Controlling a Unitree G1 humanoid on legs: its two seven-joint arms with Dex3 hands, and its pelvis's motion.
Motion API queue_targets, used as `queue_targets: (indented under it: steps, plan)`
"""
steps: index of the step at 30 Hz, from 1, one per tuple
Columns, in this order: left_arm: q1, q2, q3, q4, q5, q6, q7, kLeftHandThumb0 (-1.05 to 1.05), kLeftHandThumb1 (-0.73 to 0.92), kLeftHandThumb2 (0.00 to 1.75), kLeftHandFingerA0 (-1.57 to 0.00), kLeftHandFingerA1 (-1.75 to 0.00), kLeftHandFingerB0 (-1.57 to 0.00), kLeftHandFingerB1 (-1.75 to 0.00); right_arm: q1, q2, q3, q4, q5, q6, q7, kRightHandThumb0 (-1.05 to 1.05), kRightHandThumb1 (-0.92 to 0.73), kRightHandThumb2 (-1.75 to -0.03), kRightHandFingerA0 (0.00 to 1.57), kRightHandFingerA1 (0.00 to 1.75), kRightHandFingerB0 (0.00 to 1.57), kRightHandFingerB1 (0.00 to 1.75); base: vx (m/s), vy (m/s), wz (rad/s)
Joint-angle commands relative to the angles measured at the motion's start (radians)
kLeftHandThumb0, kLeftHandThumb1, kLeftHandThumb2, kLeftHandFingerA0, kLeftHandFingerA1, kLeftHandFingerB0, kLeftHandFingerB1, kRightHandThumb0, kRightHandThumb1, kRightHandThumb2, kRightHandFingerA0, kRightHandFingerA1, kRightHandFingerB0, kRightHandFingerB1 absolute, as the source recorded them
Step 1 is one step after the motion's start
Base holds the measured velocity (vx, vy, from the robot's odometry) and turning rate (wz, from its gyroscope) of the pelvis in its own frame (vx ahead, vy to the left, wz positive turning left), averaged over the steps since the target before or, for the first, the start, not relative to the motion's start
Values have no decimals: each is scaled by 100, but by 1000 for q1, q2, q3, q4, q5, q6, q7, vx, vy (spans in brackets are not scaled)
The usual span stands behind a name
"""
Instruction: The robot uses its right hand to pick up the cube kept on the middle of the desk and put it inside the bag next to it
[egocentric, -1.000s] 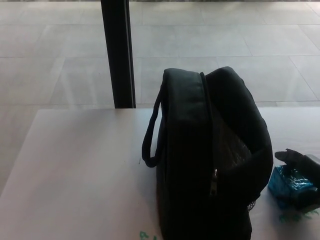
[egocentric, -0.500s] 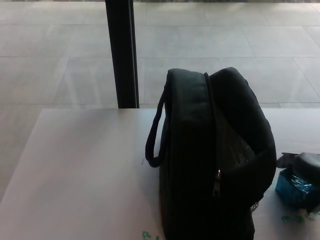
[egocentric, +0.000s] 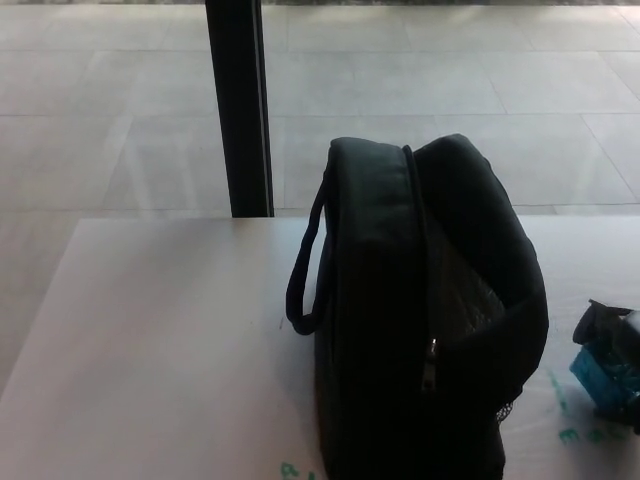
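Black bag (egocentric: 420, 320): upright on desk (egocentric: 150, 350)
Right hand (egocentric: 612, 335): clamped on blue cube (egocentric: 603, 372); beside bag

Black bag (egocentric: 420, 330); blue cube (egocentric: 607, 372); white desk (egocentric: 160, 350); black hand (egocentric: 612, 325).

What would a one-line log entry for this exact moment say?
right hand: at cube, grasp unclear | bag: upright on desk, unzipped | cube: outside bag | left hand: unseen

Right hand (egocentric: 612, 340) at frame's 4 o'clock edge, mostly cut off; dark fingers (egocentric: 596, 322) curled over the cube (egocentric: 603, 370). Left hand unseen.
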Motion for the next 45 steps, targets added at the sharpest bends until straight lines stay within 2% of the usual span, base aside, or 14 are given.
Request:
queue_targets:
  steps: [1, 10, 12, 13, 14, 16, 17, 18, 22, 24, 26, 27, 29, 45]
  plan:
    - [0, 15, 6, 5, 0, 7, 4, -79, 49, 85, -26, -56, -19, -47, 54, 49, -75, 17, 76, -130, -68, -20, -63, -98, 80, 175, 70, 159, 0, 0, 0]
    - [16, 20, -7, -29, 16, 14, 19, -77, 53, 86, -27, -56, -19, -47, 13, 110, -221, -35, 137, -150, -55, -14, -57, -106, 82, 175, 72, 153, 0, 0, 0]
    - [15, 20, -5, -13, 11, 10, 12, -75, 68, 60, -31, -51, -21, -37, -10, 120, -263, -55, 174, -145, -30, -10, -54, -111, 82, 175, 71, 156, 0, 0, 0]
    - [18, 16, 1, -16, 7, 2, 17, -77, 51, 85, -27, -57, -20, -48, -28, 117, -279, -73, 185, -130, -8, -19, -52, -116, 113, 141, 89, 126, 0, 0, 0]
    - [17, 21, -10, -10, 18, -10, 12, -78, 53, 87, -26, -56, -18, -47, -53, 109, -293, -89, 188, -122, 2, -10, -53, -116, 81, 175, 70, 157, 0, 0, 0]
    - [12, 20, -13, -14, 21, 8, 25, -76, 52, 86, -27, -56, -19, -47, -103, 104, -327, -98, 203, -112, 9, -9, -56, -113, 82, 175, 71, 154, 0, 0, 0]
    - [12, 20, -13, -15, 19, 12, 21, -77, 53, 85, -26, -56, -18, -47, -121, 104, -340, -94, 215, -111, 14, -14, -52, -114, 116, 142, 90, 124, 0, 0, 0]
    - [10, 22, -13, -5, 17, 2, 11, -77, 53, 85, -26, -56, -18, -47, -158, 106, -368, -80, 245, -116, 25, -4, -53, -113, 83, 171, 73, 148, 0, 0, 0]
    - [19, 26, -13, -5, 17, 8, 5, -75, 67, 60, -30, -51, -21, -38, -258, 93, -408, -31, 274, -153, 51, -8, -51, -117, 79, 175, 71, 157, 0, 0, 0]
    - [18, 25, -9, 1, 11, 2, -3, -77, 52, 85, -25, -56, -17, -47, -273, 95, -415, -33, 281, -157, 58, -7, -55, -112, 78, 175, 70, 157, 0, 0, 0]
    - [19, 26, -8, 2, 17, -11, 10, -77, 51, 87, -27, -56, -19, -47, -299, 104, -427, -38, 308, -185, 73, -10, -50, -121, 84, 175, 72, 159, 0, 0, 0]
    - [19, 32, -14, -13, 20, 2, 3, -76, 54, 85, -24, -54, -18, -46, -319, 108, -421, -59, 303, -182, 71, -20, -49, -116, 117, 141, 94, 126, 0, 0, 0]
    - [21, 35, -14, -24, 15, 13, -4, -77, 53, 84, -23, -54, -18, -46, -338, 117, -407, -107, 293, -160, 73, -11, -48, -119, 86, 175, 73, 156, 0, 0, 0]
    - [15, 21, 2, -29, 3, 27, 14, -75, 53, 84, -26, -57, -20, -48, -190, 159, -222, -511, 279, -109, 256, -20, -53, -117, 84, 175, 71, 156, 0, 0, 0]
